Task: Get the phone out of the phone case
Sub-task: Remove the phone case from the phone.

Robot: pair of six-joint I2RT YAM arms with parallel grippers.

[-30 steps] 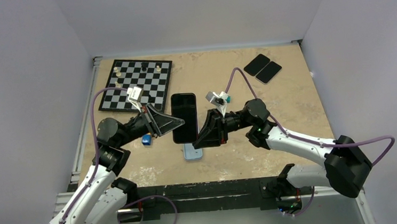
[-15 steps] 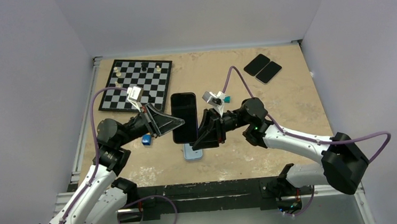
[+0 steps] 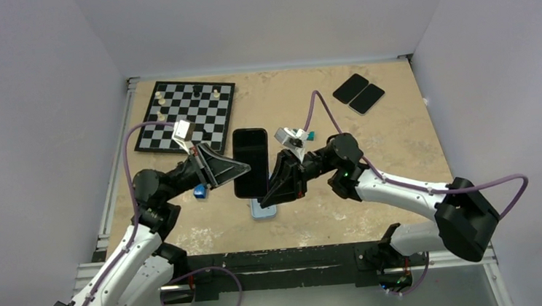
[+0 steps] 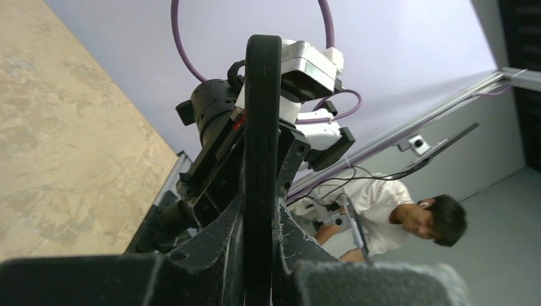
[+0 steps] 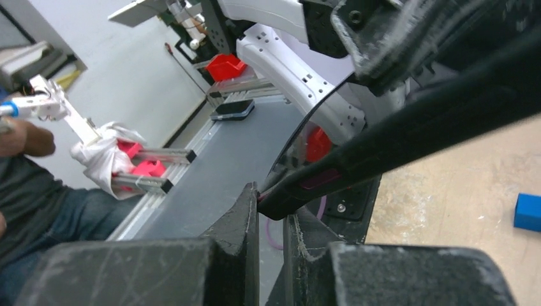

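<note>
Above the table (image 3: 399, 150), top view: phone (image 3: 251, 158) sits between the two arms, dark screen facing the camera. Left gripper (image 3: 247, 168) is closed on its left long edge; right gripper (image 3: 264, 194) is closed at its near right corner. Fingertips are too small to resolve here. A light-blue object (image 3: 263, 210) lies beneath, mostly hidden by the phone.

Left wrist view: black phone case (image 4: 261, 127) seen edge-on, clamped between both pads; screen not visible.

Right wrist view: fingers (image 5: 245, 217) are pressed onto a thin dark edge. Case lip or phone body, cannot tell. The remainder is cut off.
</note>
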